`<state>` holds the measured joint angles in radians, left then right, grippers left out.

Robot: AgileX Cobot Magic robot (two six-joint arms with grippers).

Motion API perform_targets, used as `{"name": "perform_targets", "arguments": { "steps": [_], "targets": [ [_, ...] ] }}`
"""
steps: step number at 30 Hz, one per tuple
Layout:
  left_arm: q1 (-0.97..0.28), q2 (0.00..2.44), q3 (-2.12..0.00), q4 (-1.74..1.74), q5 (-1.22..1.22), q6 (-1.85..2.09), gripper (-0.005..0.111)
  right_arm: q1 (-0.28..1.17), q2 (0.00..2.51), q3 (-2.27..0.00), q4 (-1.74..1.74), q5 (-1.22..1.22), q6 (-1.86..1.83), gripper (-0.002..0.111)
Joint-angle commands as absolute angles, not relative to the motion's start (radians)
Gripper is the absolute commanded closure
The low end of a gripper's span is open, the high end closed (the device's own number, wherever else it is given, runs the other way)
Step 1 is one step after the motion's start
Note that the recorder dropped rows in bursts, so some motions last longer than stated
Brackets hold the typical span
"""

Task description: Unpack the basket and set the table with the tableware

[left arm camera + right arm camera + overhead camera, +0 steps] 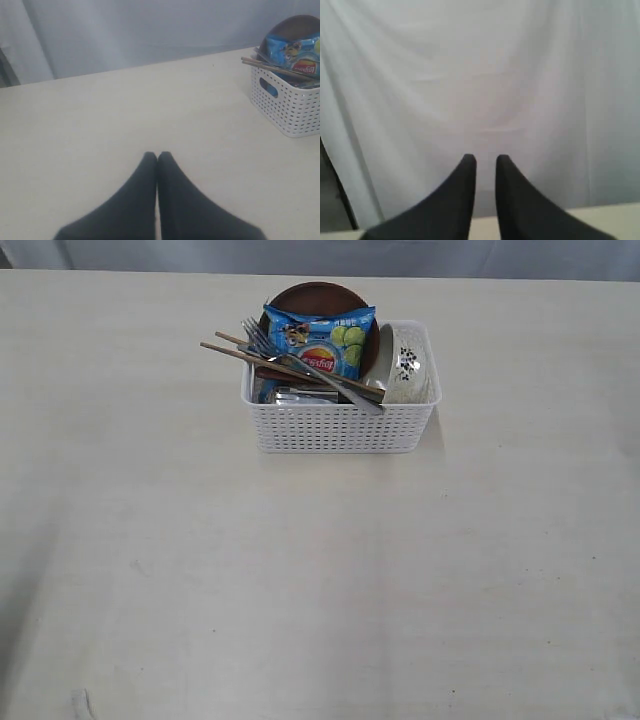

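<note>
I see my left pincer (157, 156), tips together, well apart from the basket (290, 107); right pincer (485, 159) is narrowly parted, empty. The basket holds plate (310, 292), chips packet (322, 340), fork (262, 337), chopsticks (240, 352), bowl (405, 365).

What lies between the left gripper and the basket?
Only bare table, as the left wrist view shows: nothing stands between the left gripper and the basket.

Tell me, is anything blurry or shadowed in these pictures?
Exterior view: soft even light, sharp, the basket throwing only a faint shadow on the table. Left wrist view: the left gripper is a dark blur, the basket crisper. Right wrist view: soft all over, right gripper blurred against a pale curtain.
</note>
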<state>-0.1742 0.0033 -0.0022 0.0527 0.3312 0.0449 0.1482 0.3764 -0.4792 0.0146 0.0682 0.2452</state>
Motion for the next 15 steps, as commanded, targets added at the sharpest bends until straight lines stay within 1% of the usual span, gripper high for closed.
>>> {"name": "perform_targets", "arguments": {
  "steps": [1,3,7,11,15],
  "targets": [
    [-0.172,0.0,0.0,0.051,0.325,0.044,0.107,0.145,0.586,-0.683,0.018,0.34,0.225,0.066],
    [-0.172,0.0,0.0,0.051,0.325,0.044,0.107,0.15,0.688,-0.795,0.048,0.495,0.145,0.058],
    [-0.172,0.0,0.0,0.051,0.325,0.044,0.107,0.195,0.886,-1.007,0.148,0.741,0.014,0.058],
    [-0.172,0.0,0.0,0.051,0.325,0.044,0.107,0.26,1.056,-1.185,0.21,0.866,-0.077,0.058],
    [-0.172,0.0,0.0,0.051,0.325,0.044,0.107,0.376,1.217,-1.311,0.238,0.914,-0.163,0.058]
  ]
}}
